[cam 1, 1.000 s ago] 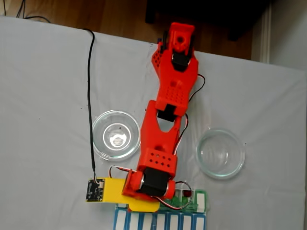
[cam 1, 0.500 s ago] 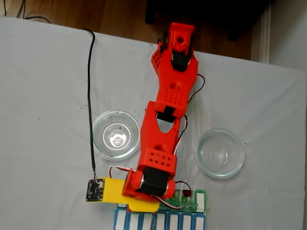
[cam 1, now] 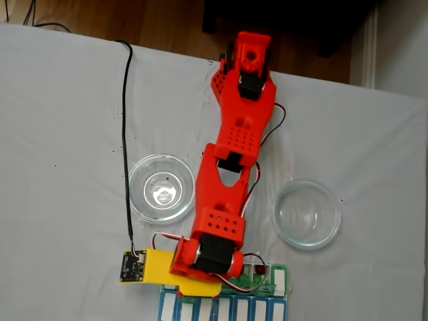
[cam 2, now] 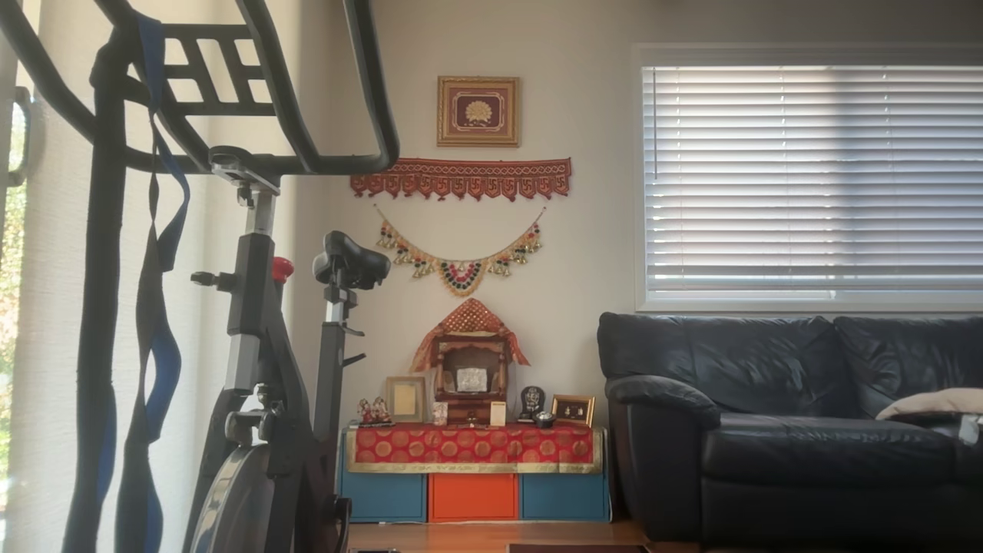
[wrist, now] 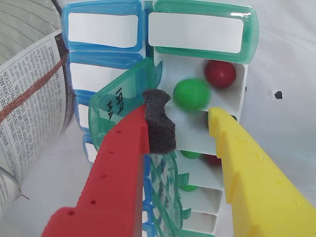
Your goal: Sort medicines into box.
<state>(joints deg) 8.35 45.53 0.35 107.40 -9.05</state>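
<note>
Two medicines sit in the open compartment just ahead of the gripper point(wrist: 180, 118) in the wrist view: a green ball point(wrist: 191, 94) close to the fingertips, and a dark red ball point(wrist: 220, 73) beyond it, toward the far right corner. More green and red balls show in the compartments under the gripper, partly hidden by the fingers. The box point(wrist: 232, 103) runs lengthwise below the gripper; its far green lid point(wrist: 202, 29) is closed, and a nearer green lid point(wrist: 118, 111) stands open, tilted, just left of the red finger.

Gripper jaws are apart with nothing held. Red finger point(wrist: 116, 173) has a black foam pad point(wrist: 159, 121) at its tip, touching the raised lid's edge. Yellow finger point(wrist: 252, 168) is on the right, its tip over the compartment wall.

Blue pill row point(wrist: 101, 27) lies left of the box, touching it side by side. A round container point(wrist: 29, 74) is further left, with a printed label on it.

In the fixed view the red arm point(cam 1: 231, 154) reaches down over the white cloth point(cam 1: 67, 134), its wrist covering most of the box point(cam 1: 279, 279); the blue row point(cam 1: 227, 309) is at the bottom edge. Two glass dishes flank the arm, left dish point(cam 1: 160, 187) and right dish point(cam 1: 307, 214), both well apart from the gripper. A black cable point(cam 1: 125, 134) runs down to the wrist camera board.

Compared with a second ago, arm pose and dishes look unchanged; only the small red spot by the wrist wires seems shifted slightly.

The other view shows a room: exercise bike point(cam 2: 253, 346), black sofa point(cam 2: 791, 430), window blinds point(cam 2: 814, 177).
</note>
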